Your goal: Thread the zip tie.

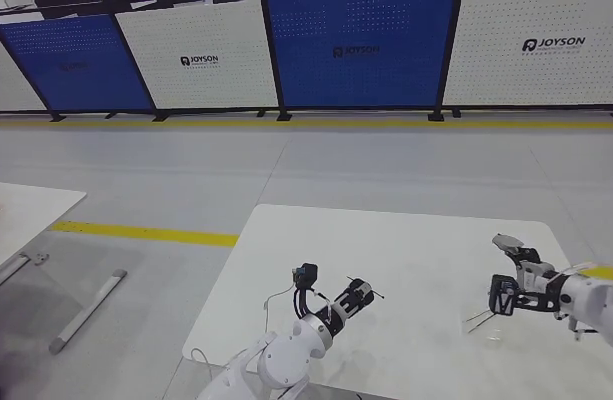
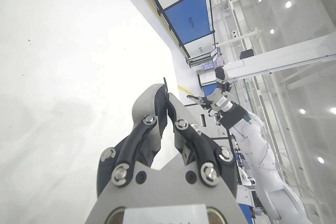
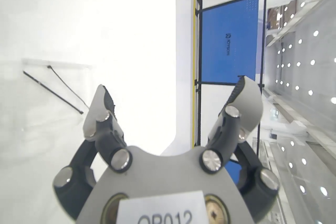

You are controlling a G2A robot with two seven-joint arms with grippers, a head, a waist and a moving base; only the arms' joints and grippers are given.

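My left gripper [image 2: 167, 97] is shut on a thin black zip tie [image 2: 165, 83], and a short end pokes out past its fingertips. In the top view that gripper [image 1: 362, 292] hovers over the white table's [image 1: 416, 240] near middle, the zip tie [image 1: 377, 294] sticking out sideways. My right gripper [image 1: 504, 268] stands open near the table's right edge with nothing between its fingers. Two more black zip ties [image 3: 56, 89] lie side by side at a slight angle on the table beside one finger [image 3: 103, 100]; from above, these zip ties [image 1: 480, 320] lie just nearer than the right gripper.
A faint clear sheet or tray [image 1: 494, 335] lies under the loose ties. A second white table [image 1: 26, 215] stands off to the left across a floor gap. Blue and white panels [image 1: 361, 50] line the back. A thin wire [image 1: 274, 302] hangs by the left arm.
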